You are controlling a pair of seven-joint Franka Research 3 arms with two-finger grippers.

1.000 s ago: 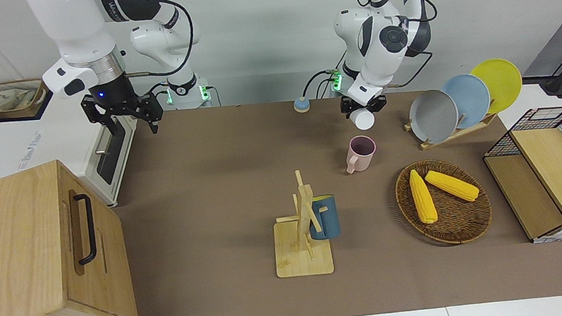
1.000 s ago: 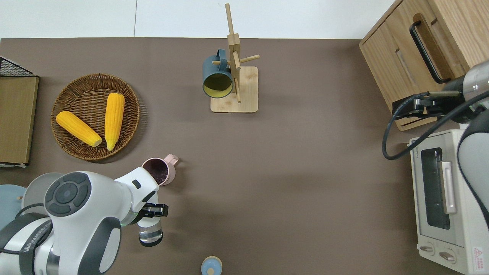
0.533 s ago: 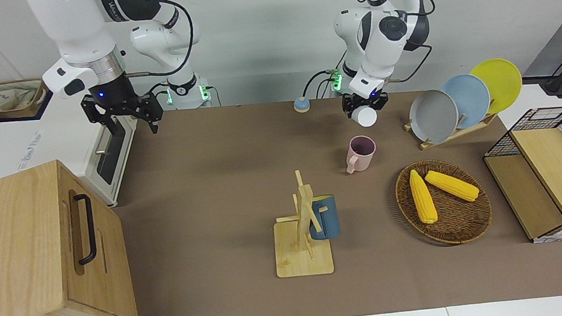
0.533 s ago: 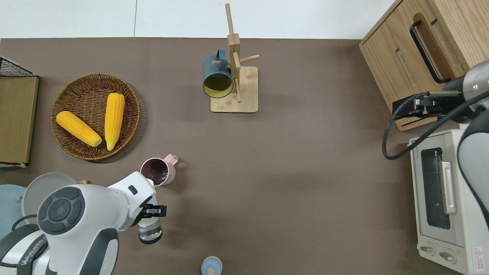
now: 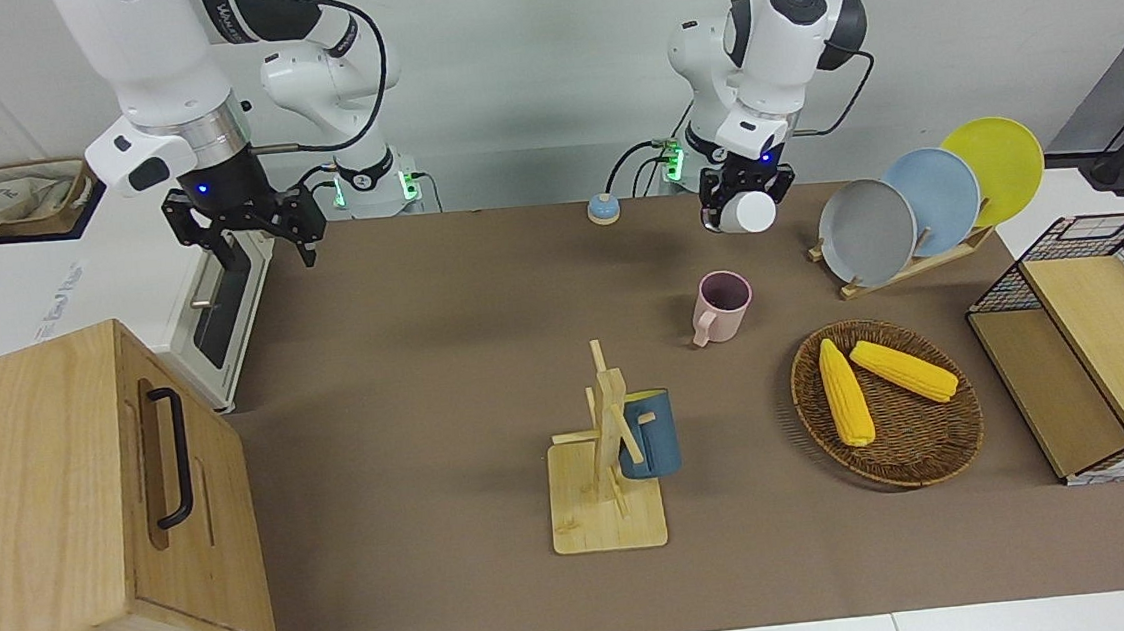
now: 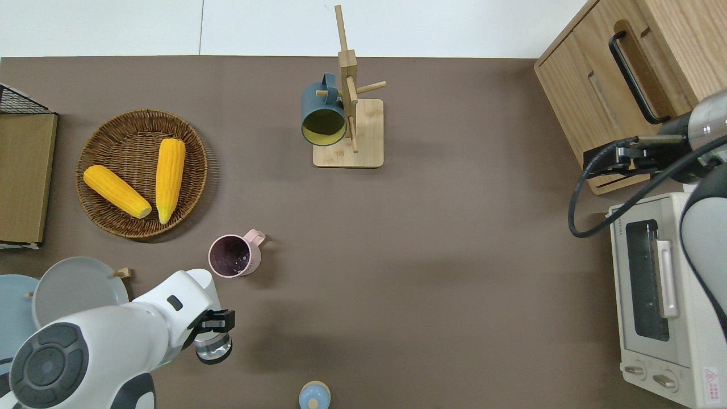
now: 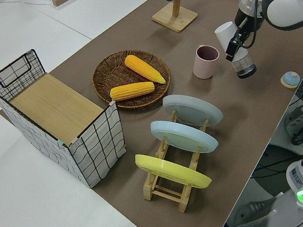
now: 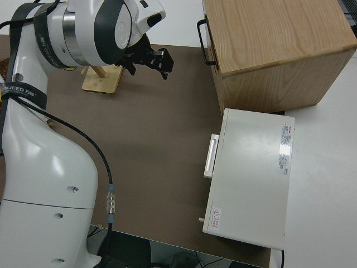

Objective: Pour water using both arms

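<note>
I'm holding a clear bottle (image 6: 213,347) in my left gripper (image 6: 216,324), fingers clamped on its body. It is up in the air, over bare mat on the robot side of the pink mug (image 6: 234,255). The mug is standing upright on the brown mat (image 6: 431,238), mouth open, handle pointing toward the right arm's end of the table.

Key relation: the mug is lying farther from the robots than the bottle, close by and slightly toward the right arm's end of the table. In the left side view the bottle is hanging roughly upright beside the mug, not over its mouth. To pour again I'd judge the bottle has to travel out over the mug's rim and tip that way.

My left arm is far nearer the mug. My right gripper (image 5: 250,230) is parked, fingers spread, holding nothing.
</note>
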